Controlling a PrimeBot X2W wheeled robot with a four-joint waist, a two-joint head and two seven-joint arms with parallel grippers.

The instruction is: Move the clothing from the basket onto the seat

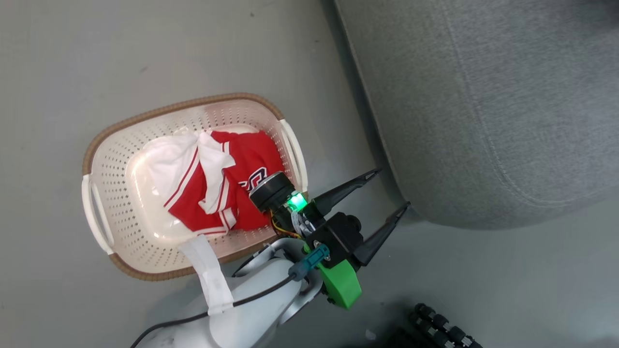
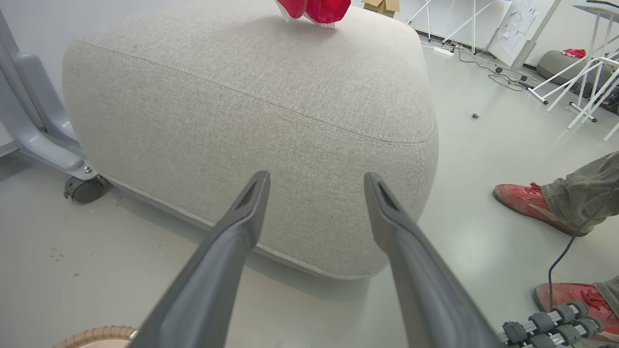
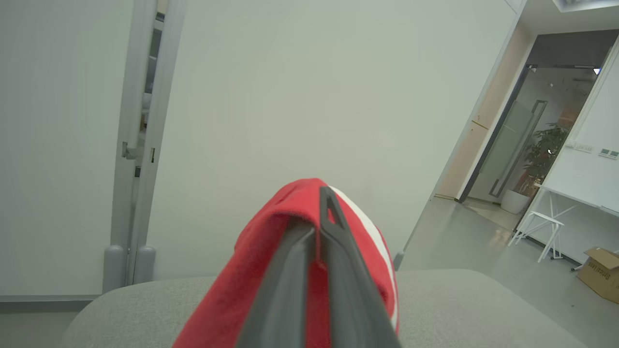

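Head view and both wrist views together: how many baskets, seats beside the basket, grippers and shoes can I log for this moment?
Basket: 1
Seat: 1
Grippers: 2, the left gripper open, the right gripper shut on a red garment
Red shoes: 2, on a person's feet
Total: 6

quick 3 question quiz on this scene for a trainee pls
1. True or false: the left gripper is open.
2. What does the right gripper hold? A) red garment B) a shoe C) nothing
3. Fill in: the clothing not yet moved lies in the ____.
Key: 1 true; 2 A; 3 basket
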